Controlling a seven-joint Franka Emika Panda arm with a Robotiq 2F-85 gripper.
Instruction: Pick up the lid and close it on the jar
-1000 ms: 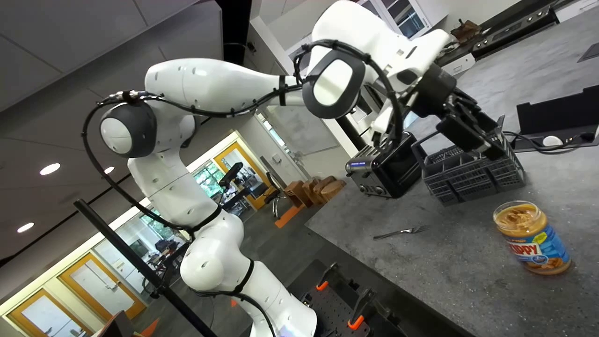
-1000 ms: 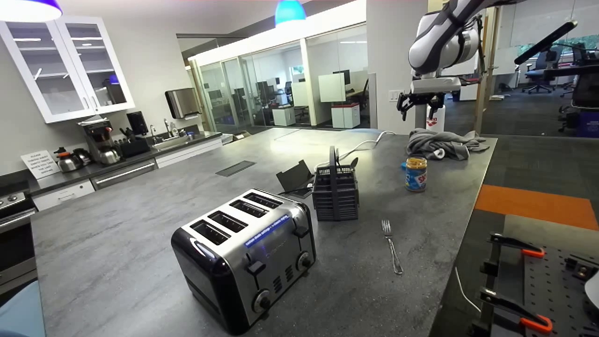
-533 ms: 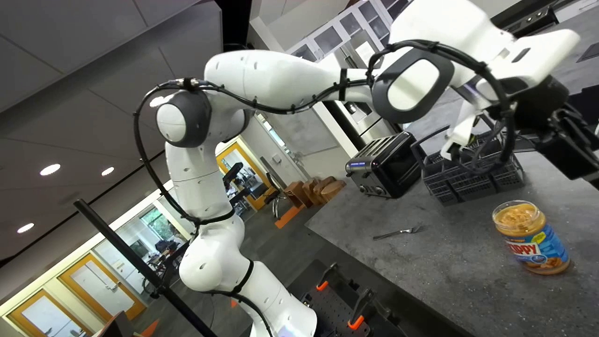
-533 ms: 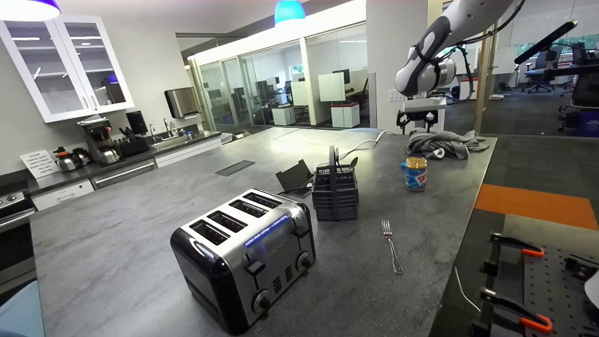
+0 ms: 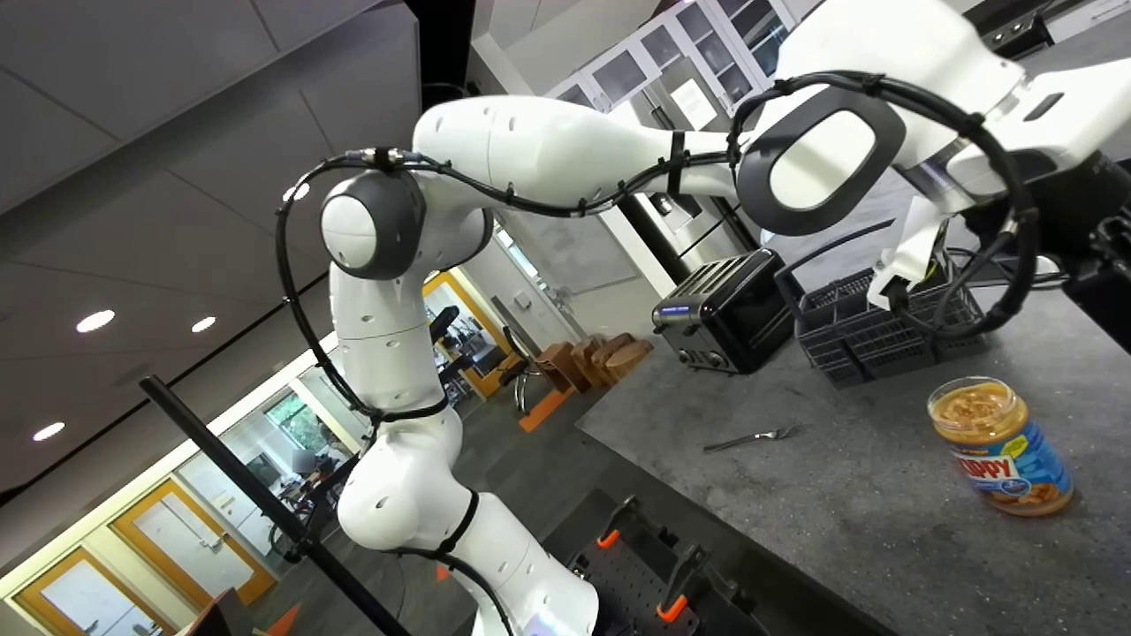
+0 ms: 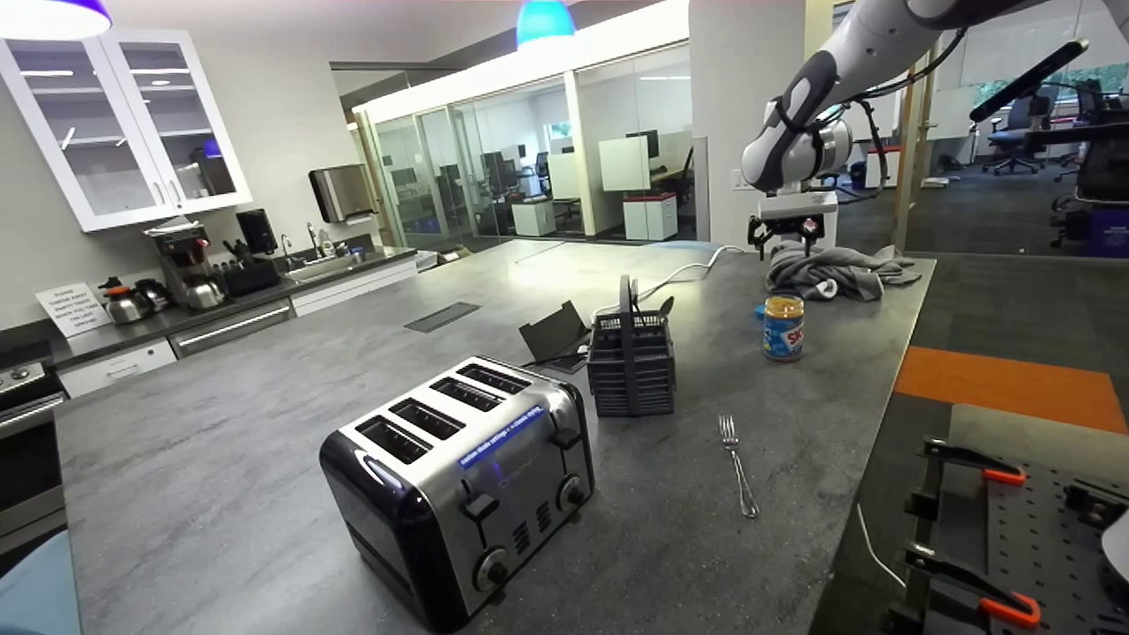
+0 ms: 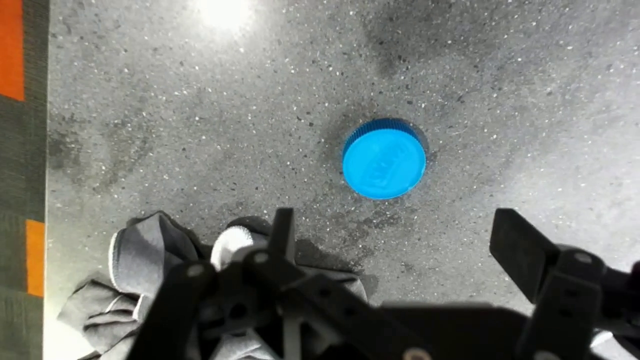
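Note:
The blue lid point(image 7: 384, 162) lies flat on the grey counter in the wrist view, top side up. In an exterior view only a sliver of the lid point(image 6: 759, 310) shows behind the jar. The jar point(image 5: 1003, 446) stands upright and uncovered, with tan contents and a blue label; it also shows in an exterior view point(image 6: 783, 328). My gripper point(image 7: 392, 220) is open and empty, its fingers wide apart. The lid lies ahead of the fingertips, apart from them. In an exterior view the gripper point(image 6: 784, 250) hangs above the counter beyond the jar. Elsewhere it is partly cut off at the right edge.
A grey cloth point(image 7: 145, 255) lies below and left of the lid, partly under the gripper in the wrist view. The counter edge runs down that view's left side. A dark wire basket point(image 6: 631, 379), a fork point(image 6: 739, 467) and a toaster point(image 6: 459, 494) stand or lie farther off.
The arm has swung outward over the counter, past the basket. In an exterior view the gripper has come down. The jar has not moved.

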